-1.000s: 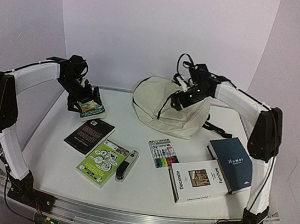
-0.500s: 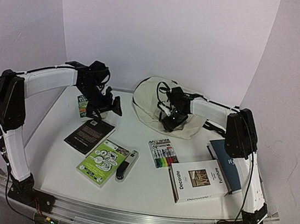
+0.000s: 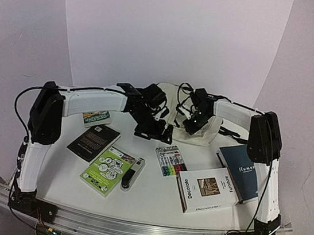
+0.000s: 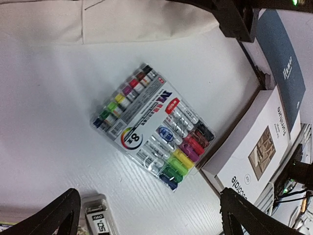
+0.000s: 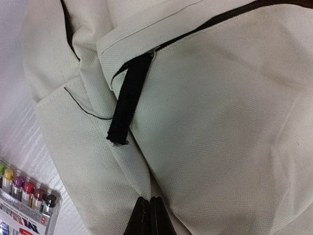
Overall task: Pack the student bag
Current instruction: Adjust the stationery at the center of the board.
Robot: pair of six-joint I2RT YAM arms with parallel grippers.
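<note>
Right gripper (image 5: 149,199) fingers pressed together, tips touching student bag (image 5: 220,122) fabric. Left gripper (image 4: 149,196) spread wide, empty; marker pack (image 4: 154,132) ahead between fingers.

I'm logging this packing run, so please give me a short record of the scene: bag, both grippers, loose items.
bag: cream student bag, at the back of the table
left gripper: open, above the table near the marker pack
right gripper: shut, tips against the bag's fabric below the black zipper pull; unclear whether it pinches cloth
loose items: marker pack, white book, dark blue book, black book, green booklet, small green book, stapler-like item
</note>
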